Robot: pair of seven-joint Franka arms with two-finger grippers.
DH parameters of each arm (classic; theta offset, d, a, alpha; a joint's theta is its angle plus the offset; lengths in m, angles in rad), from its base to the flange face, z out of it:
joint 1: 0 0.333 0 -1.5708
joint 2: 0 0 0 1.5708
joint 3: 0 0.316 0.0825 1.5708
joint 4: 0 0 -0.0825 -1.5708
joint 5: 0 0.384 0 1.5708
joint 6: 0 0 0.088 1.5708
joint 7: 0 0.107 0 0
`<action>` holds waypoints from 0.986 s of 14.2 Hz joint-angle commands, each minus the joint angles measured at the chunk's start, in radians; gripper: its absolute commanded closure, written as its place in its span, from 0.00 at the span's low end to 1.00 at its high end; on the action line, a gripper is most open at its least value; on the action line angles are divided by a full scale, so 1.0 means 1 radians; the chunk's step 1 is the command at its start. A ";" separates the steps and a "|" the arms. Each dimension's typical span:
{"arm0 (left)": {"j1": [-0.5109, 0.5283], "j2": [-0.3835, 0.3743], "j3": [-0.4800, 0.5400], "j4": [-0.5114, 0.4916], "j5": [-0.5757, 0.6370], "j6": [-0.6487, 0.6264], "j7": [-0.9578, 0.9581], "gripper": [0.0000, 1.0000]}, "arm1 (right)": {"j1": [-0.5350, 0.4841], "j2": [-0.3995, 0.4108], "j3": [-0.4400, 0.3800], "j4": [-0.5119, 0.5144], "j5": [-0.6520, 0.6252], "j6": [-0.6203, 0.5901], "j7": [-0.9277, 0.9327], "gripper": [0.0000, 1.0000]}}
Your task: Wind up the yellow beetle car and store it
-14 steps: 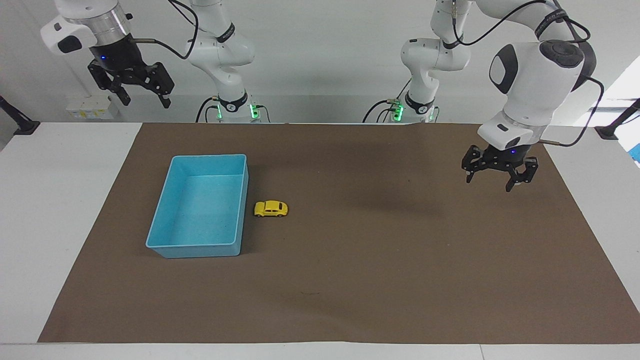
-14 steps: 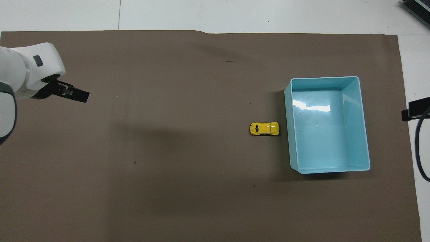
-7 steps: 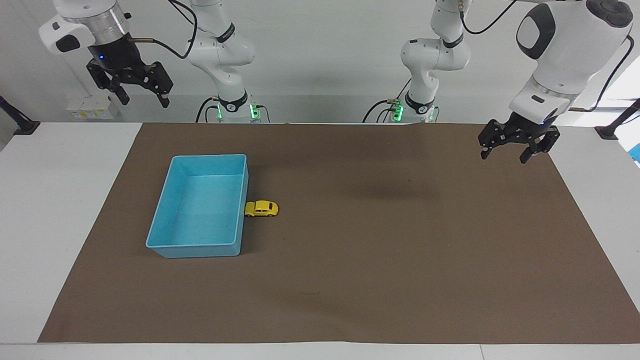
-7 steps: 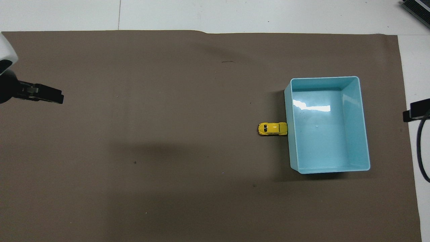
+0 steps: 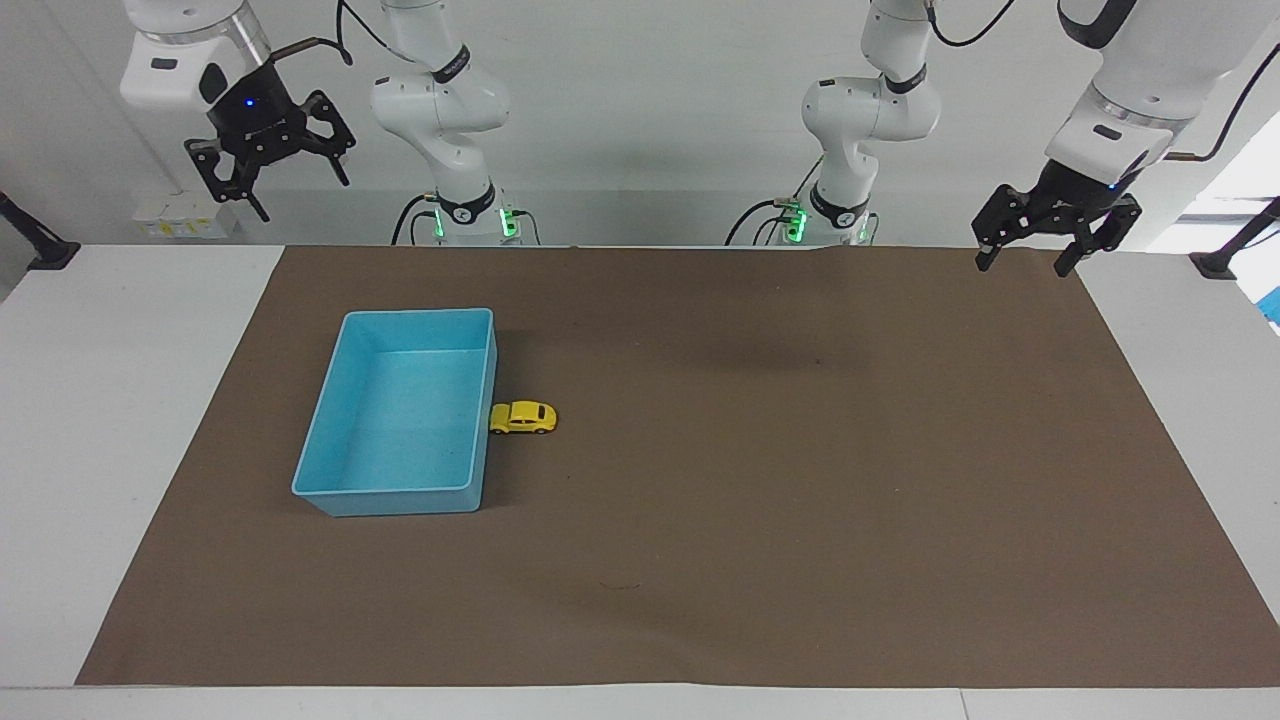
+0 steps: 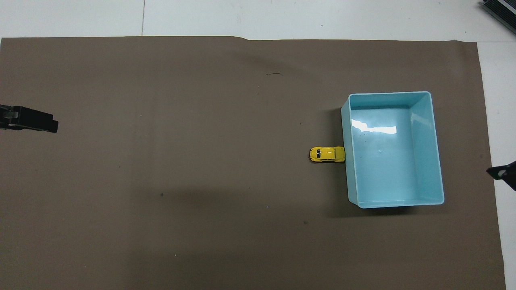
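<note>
Yellow beetle car (image 5: 523, 417), a tiny rounded toy with dark windows and black wheels, sits on the big brown paper mat (image 5: 760, 520) with its nose touching the long outer wall of the light blue rectangular plastic tray (image 5: 330, 420); a second ago it stood a little apart from that wall, and in the last half second it has not moved.

The larger change is in the arms. The left gripper (image 5: 1027, 257), which a second ago hung low over the mat at the left arm's end, has risen and drawn back, and now hangs over that same end of the mat, its fingers spread apart and empty. The right gripper (image 5: 290, 190) is high in the air at the right arm's end of the table (it has turned somewhat since the earlier picture), fingers also apart and holding nothing. Both are well away from the car; in the overhead view only the dark tips of the left gripper (image 6: 28, 123) and right gripper (image 6: 502, 173) show at the sides.

The tray, empty, lies toward the right arm's end. From the car toward the left arm's end the mat is bare and open, as is the strip between the tray and the mat's edge farthest from the robots.
</note>
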 commanded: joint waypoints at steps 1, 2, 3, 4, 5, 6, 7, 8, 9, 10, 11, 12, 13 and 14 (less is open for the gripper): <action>0.019 -0.036 -0.012 -0.043 -0.005 -0.011 -0.006 0.00 | 0.010 -0.031 0.017 -0.067 0.013 0.032 -0.296 0.00; 0.027 -0.034 -0.012 -0.036 -0.005 -0.014 -0.004 0.00 | 0.013 -0.029 0.017 -0.085 0.014 0.061 -0.380 0.00; 0.028 -0.033 -0.013 -0.033 -0.004 -0.024 -0.006 0.00 | 0.016 -0.026 0.017 -0.093 0.016 0.071 -0.457 0.00; 0.028 -0.033 -0.013 -0.033 -0.004 -0.027 -0.006 0.00 | 0.049 -0.026 0.017 -0.096 0.017 0.072 -0.478 0.00; 0.028 -0.033 -0.013 -0.031 -0.004 -0.026 -0.006 0.00 | 0.077 -0.026 0.017 -0.096 0.017 0.073 -0.457 0.00; 0.028 -0.033 -0.013 -0.033 -0.004 -0.027 -0.006 0.00 | 0.091 -0.023 0.017 -0.099 0.017 0.078 -0.437 0.00; 0.030 -0.033 -0.013 -0.033 -0.004 -0.027 -0.006 0.00 | 0.108 -0.011 0.017 -0.111 0.017 0.107 -0.435 0.00; 0.030 -0.033 -0.013 -0.033 -0.004 -0.027 -0.006 0.00 | 0.128 -0.012 0.017 -0.146 0.017 0.148 -0.429 0.00; 0.030 -0.033 -0.013 -0.033 -0.004 -0.027 -0.006 0.00 | 0.155 -0.009 0.017 -0.183 0.017 0.198 -0.417 0.00; 0.028 -0.033 -0.013 -0.033 -0.004 -0.027 -0.006 0.00 | 0.174 -0.003 0.017 -0.215 0.017 0.250 -0.420 0.00; 0.028 -0.033 -0.013 -0.031 -0.004 -0.027 -0.006 0.00 | 0.188 0.015 0.019 -0.238 0.017 0.287 -0.417 0.00; 0.028 -0.033 -0.013 -0.033 -0.004 -0.027 -0.006 0.00 | 0.209 0.018 0.017 -0.258 0.019 0.306 -0.389 0.00; 0.028 -0.033 -0.013 -0.031 -0.004 -0.027 -0.006 0.00 | 0.238 0.020 0.017 -0.289 0.019 0.327 -0.351 0.00; 0.028 -0.033 -0.013 -0.033 -0.004 -0.027 -0.006 0.00 | 0.243 0.018 0.017 -0.330 0.017 0.358 -0.354 0.00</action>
